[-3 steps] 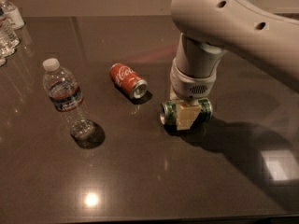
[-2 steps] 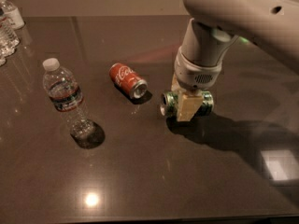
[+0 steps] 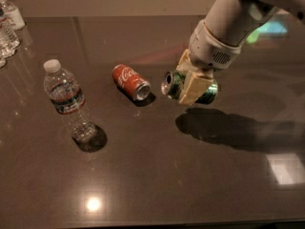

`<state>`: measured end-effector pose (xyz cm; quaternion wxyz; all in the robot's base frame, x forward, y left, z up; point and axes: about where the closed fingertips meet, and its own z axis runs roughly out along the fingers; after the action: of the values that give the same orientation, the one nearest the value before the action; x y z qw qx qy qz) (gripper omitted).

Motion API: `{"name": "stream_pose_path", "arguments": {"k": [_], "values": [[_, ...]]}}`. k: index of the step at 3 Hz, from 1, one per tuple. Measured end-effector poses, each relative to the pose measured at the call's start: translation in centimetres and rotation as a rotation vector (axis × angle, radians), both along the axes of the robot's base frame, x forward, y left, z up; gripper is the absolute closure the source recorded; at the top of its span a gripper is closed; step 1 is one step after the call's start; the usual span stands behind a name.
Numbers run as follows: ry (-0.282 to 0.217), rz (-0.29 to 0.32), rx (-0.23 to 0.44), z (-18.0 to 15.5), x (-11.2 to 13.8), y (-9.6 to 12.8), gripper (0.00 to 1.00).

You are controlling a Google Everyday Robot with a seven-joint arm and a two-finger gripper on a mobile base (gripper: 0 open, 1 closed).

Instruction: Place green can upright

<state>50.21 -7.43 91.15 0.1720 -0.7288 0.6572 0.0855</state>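
Two cans sit in the middle of the scene. The green can (image 3: 174, 86) is pinched across its body by the hand (image 3: 189, 88), whose cream fingers (image 3: 193, 85) press against it front and back. The can lies on its side in that grip, silver end pointing left, and it hangs clear of the bench (image 3: 157, 185), with its dark shadow (image 3: 214, 128) thrown on the surface below and to the right. The white arm (image 3: 228, 23) comes down to it from the upper right.

Just left of the held can, a red Coca-Cola can (image 3: 131, 82) lies on its side on the bench, its open end turned toward the green one; the two are near but apart. Further left a clear water bottle (image 3: 66, 99) with a white cap stands upright. More bottles (image 3: 7, 25) crowd the far left corner, well away from the hand. A bright light reflection (image 3: 93, 204) shows on the glossy near edge.
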Motion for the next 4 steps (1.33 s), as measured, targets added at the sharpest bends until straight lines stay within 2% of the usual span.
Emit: {"name": "stream_pose_path", "arguments": {"k": [2, 3, 4], "values": [[-0.034, -0.083, 0.352, 2.9, 0.9, -0.5, 1.0], [-0.059, -0.139, 0.539, 4.6, 0.9, -1.6, 1.0], [-0.065, -0.193, 0.694, 5.4, 0.9, -3.0, 1.0]]}}
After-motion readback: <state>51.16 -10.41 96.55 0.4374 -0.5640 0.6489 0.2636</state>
